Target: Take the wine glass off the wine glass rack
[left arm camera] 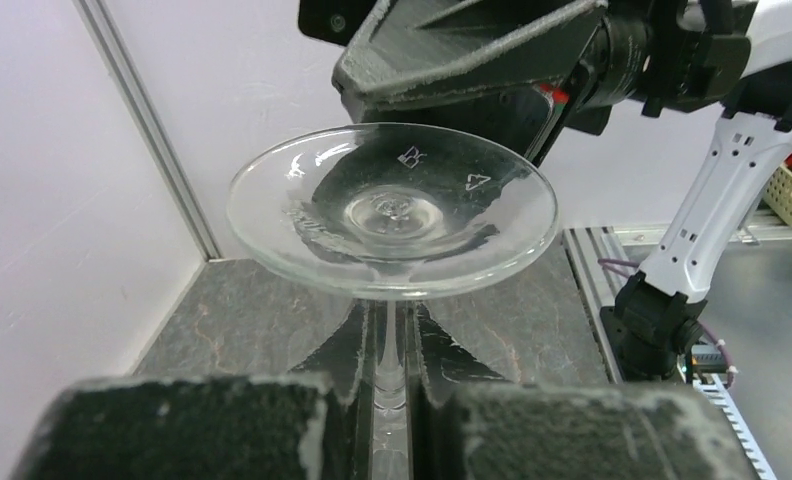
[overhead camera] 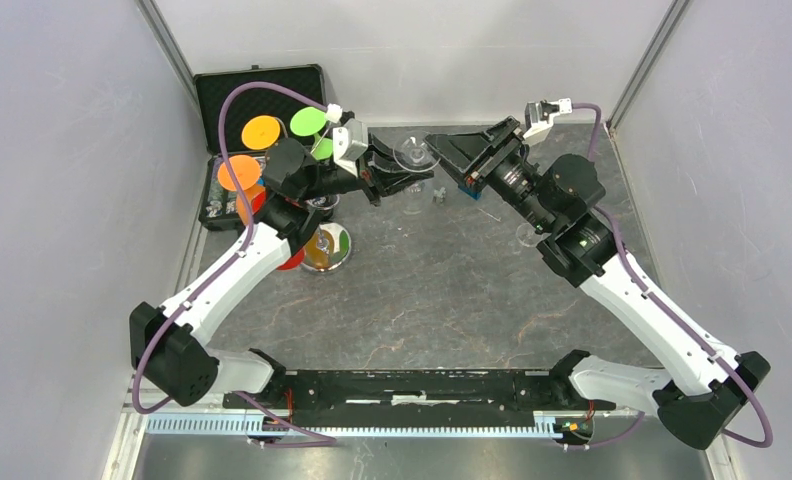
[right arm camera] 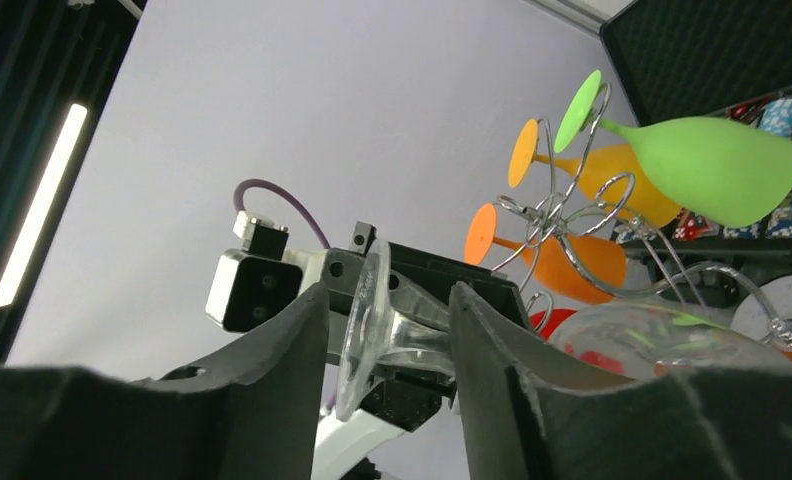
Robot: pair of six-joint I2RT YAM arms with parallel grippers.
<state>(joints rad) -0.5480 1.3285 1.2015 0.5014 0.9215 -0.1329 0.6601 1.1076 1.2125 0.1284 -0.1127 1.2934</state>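
A clear wine glass is held upside down in the air; its round foot (overhead camera: 413, 153) faces up. My left gripper (overhead camera: 397, 178) is shut on its stem. In the left wrist view the stem (left arm camera: 396, 345) runs between my left gripper's (left arm camera: 397, 400) pads, with the foot (left arm camera: 392, 212) just beyond them. My right gripper (overhead camera: 455, 152) is open; in the right wrist view its fingers (right arm camera: 272, 380) straddle the foot (right arm camera: 357, 330) without gripping it. The glass bowl (right arm camera: 662, 335) hangs well clear of the silver rack (right arm camera: 562, 215). The rack's disc base (overhead camera: 327, 247) shows left of centre.
Orange (overhead camera: 262, 131) and green (overhead camera: 307, 122) glasses hang on the rack, and a red one shows lower down. An open black foam-lined case (overhead camera: 262, 85) stands at the back left. A small clear item (overhead camera: 439, 193) sits on the table. Grey walls enclose the table.
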